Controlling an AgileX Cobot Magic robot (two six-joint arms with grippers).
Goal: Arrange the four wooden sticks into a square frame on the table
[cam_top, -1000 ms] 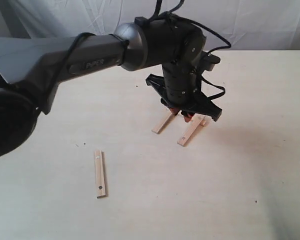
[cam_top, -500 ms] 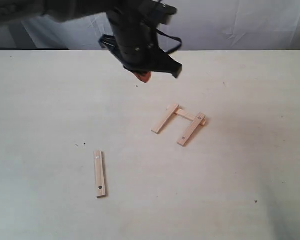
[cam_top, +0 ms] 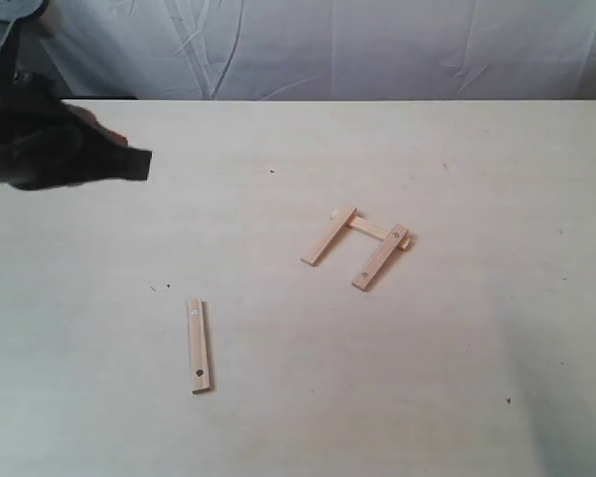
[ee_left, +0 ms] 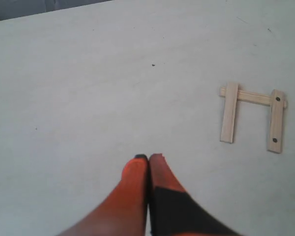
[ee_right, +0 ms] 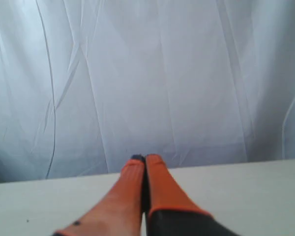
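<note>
Three wooden sticks lie as a three-sided part of the square frame right of the table's (cam_top: 457,378) middle: a plain slat (cam_top: 329,237), a slat with dark holes (cam_top: 380,256), and a cross slat (cam_top: 372,230) under their far ends. The fourth stick (cam_top: 199,345), with holes, lies alone at the front left. In the left wrist view the same three slats (ee_left: 229,112) show well away from my left gripper (ee_left: 148,157), which is shut and empty above bare table. Its dark arm (cam_top: 60,154) is at the far left. My right gripper (ee_right: 145,158) is shut, empty, and faces the curtain.
A white wrinkled curtain (cam_top: 377,45) hangs behind the table's far edge. A few tiny dark specks (cam_top: 271,170) mark the tabletop. The side of the frame towards the front has no slat across it.
My left arm has risen from over the three joined slats and swung away to the far left. The slats have stayed as they were laid.
</note>
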